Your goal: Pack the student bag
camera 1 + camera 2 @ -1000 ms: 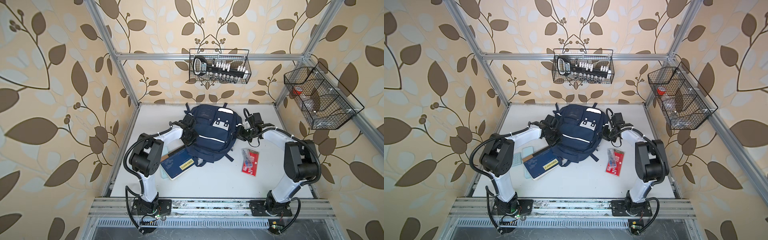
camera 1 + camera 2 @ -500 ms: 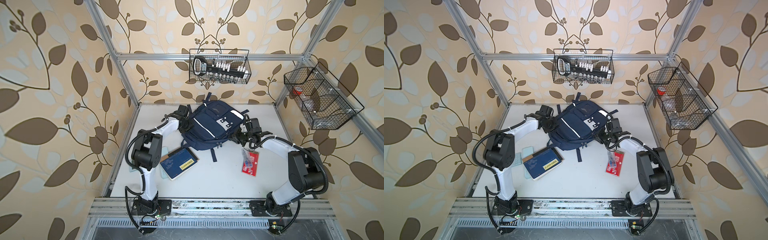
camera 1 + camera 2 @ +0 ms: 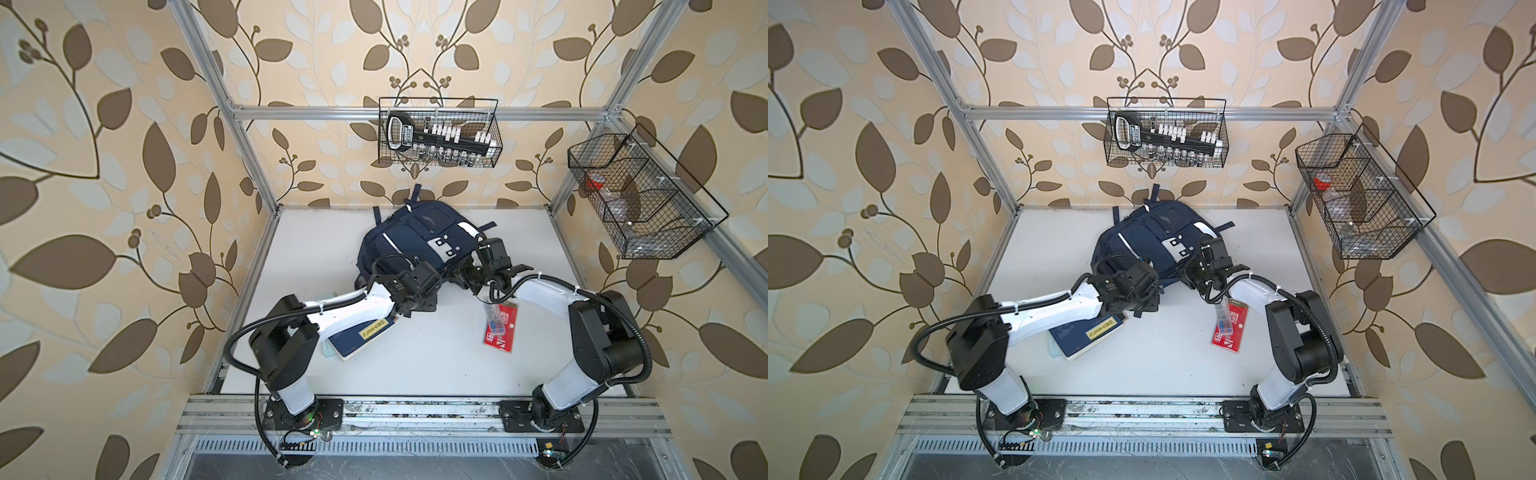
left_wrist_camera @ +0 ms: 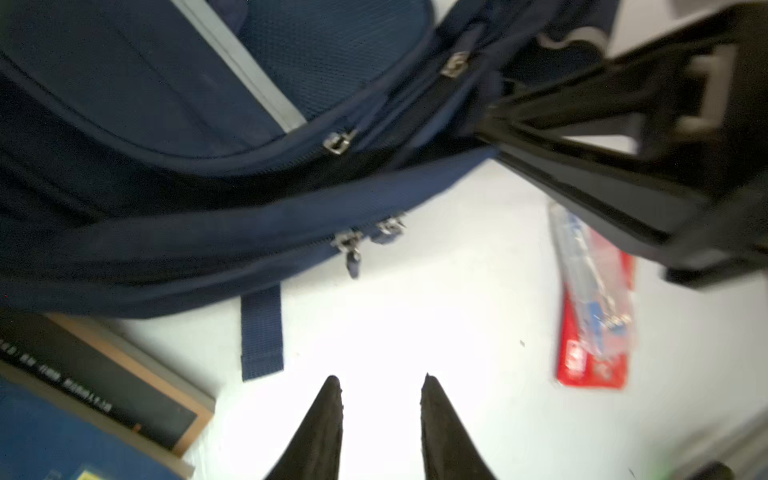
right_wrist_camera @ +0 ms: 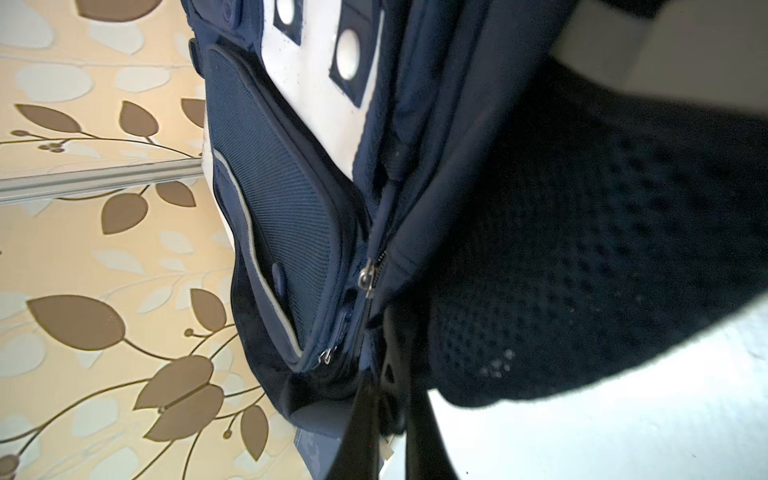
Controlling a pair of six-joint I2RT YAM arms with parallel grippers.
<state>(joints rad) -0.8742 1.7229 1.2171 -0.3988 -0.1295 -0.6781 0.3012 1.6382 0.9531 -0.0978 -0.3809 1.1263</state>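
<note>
As arm [image 3: 349,311] overhangs book [image 3: 353,345], student bag [image 3: 411,237] slumps.

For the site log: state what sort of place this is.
Probably a robot test cell, not a real room: bare aluminium-profile frame, leaf-patterned beige wallpaper panels, and two white-and-black robot arms bolted to a metal rail beside a white tabletop.

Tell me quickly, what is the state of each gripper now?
Left gripper: open, holding nothing.
Right gripper: closed on the student bag.
</note>
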